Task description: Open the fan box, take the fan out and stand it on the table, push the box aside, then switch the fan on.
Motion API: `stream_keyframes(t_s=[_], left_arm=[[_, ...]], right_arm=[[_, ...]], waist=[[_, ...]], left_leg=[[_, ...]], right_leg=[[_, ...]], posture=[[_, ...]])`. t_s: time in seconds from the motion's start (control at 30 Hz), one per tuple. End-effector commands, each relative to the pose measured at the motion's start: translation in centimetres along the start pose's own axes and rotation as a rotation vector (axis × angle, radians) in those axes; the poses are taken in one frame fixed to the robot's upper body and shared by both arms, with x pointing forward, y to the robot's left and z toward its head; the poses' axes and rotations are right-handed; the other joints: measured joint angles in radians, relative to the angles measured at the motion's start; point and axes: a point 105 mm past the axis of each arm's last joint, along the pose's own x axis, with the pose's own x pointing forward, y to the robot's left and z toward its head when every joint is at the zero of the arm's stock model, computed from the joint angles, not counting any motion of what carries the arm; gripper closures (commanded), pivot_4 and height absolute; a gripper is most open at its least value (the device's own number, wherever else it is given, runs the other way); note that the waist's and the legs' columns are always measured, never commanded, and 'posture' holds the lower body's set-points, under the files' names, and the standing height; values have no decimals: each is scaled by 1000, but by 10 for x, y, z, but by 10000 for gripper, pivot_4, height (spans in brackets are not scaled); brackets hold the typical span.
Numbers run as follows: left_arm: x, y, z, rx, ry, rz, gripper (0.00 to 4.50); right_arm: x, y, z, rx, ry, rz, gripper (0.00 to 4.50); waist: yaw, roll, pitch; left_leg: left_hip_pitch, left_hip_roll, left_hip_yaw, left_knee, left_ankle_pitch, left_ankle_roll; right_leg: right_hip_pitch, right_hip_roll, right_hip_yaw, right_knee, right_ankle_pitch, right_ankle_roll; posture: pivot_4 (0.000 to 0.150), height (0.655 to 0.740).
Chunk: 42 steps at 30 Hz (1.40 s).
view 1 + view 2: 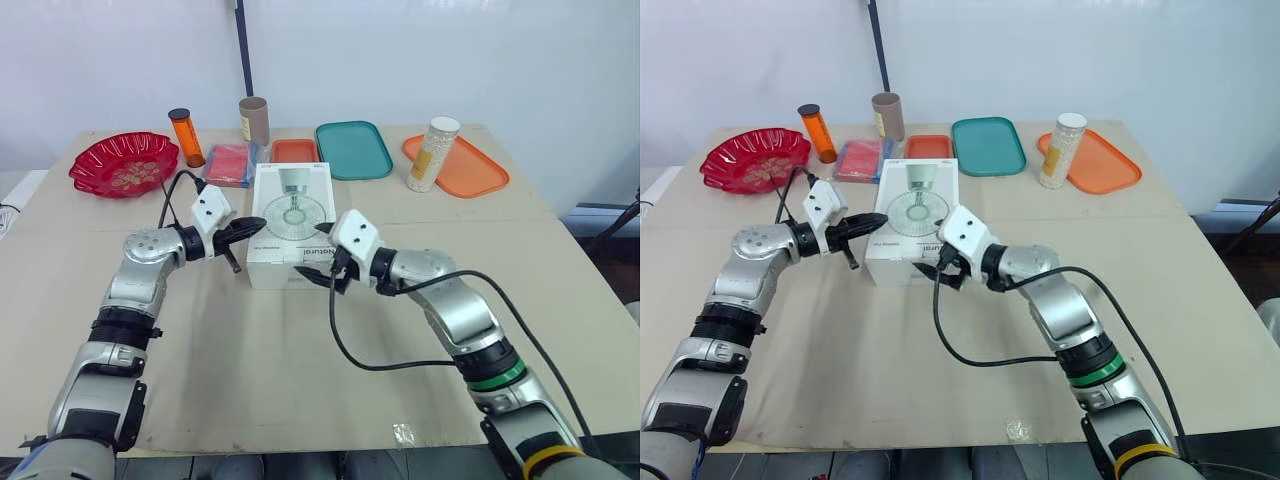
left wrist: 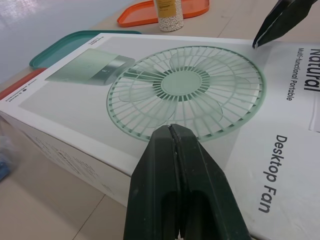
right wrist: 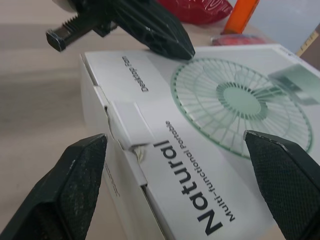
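Right wrist view: right claw (image 3: 175, 142) gapes at box (image 3: 240, 100) (flap (image 3: 127, 122) perhaps lifted).

— What stands along the far side?
— From the left: a red scalloped dish (image 1: 122, 163), then an upright orange bottle (image 1: 186, 138) with a dark cap just beside it, then a brown cardboard tube (image 1: 254, 120), also upright.
— And nearer than the tube?
— A pink packet (image 1: 230, 163) lying flat, with a small orange tray (image 1: 294, 151) just to its right. A teal tray (image 1: 352, 149) follows, then a larger orange tray (image 1: 460, 168).
— Anything by that one?
— A tall white-lidded jar (image 1: 434, 154) of pale beads, upright at its left edge. I cannot tell whether it stands on the tray or beside it.
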Motion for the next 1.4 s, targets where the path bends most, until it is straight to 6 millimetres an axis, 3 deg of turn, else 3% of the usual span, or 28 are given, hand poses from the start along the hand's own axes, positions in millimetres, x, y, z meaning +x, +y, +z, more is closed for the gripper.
stream_keyframes(t_s=[0.03,0.2,0.57,0.9,1.03,1.13,1.27,1.4], left_arm=[[0,-5,-1,4,3,-17,44707],[1,-6,-1,4,0,-17,44707],[4,-9,-1,10,-2,-30,44707],[3,-13,-6,13,8,-37,44707],[3,-14,-6,16,11,-39,44707],[3,-14,-7,17,13,-39,44707],[2,-14,-7,20,18,-38,44707],[1,-12,-6,19,21,-40,44707]], right_arm=[[2,-10,13,-30,-31,-38,0],[5,-21,11,51,-15,-98,0],[-1,-25,20,177,-54,-100,0],[-1,-52,29,364,-87,-222,0],[-3,-55,27,371,-77,-236,0],[-7,-46,25,357,-81,-194,0],[-30,-6,17,275,-100,-3,0],[-39,12,12,284,-100,52,0]], waist=[[-1,0,0],[-1,0,0],[-1,0,0],[-1,0,0],[-1,0,0],[-1,0,0],[1,0,0],[-5,1,0]], left_leg=[[0,0,0,0,0,0],[1,0,0,1,0,0],[0,0,0,2,0,0],[0,0,0,2,0,0],[0,0,-1,1,0,0],[0,0,-1,1,0,0],[0,-1,-2,1,-1,2],[0,-2,-2,2,-1,2]], right_leg=[[0,0,0,0,0,0],[0,0,0,2,0,0],[0,0,0,3,0,0],[0,0,0,4,0,0],[0,0,0,4,0,0],[0,0,0,4,0,0],[1,-1,-1,3,-2,2],[1,-1,0,3,-2,1]], posture=[[1500,7400],[1500,7400],[1500,7400],[1500,7400],[1500,7400],[1500,7400],[1500,7400],[1500,7400]])
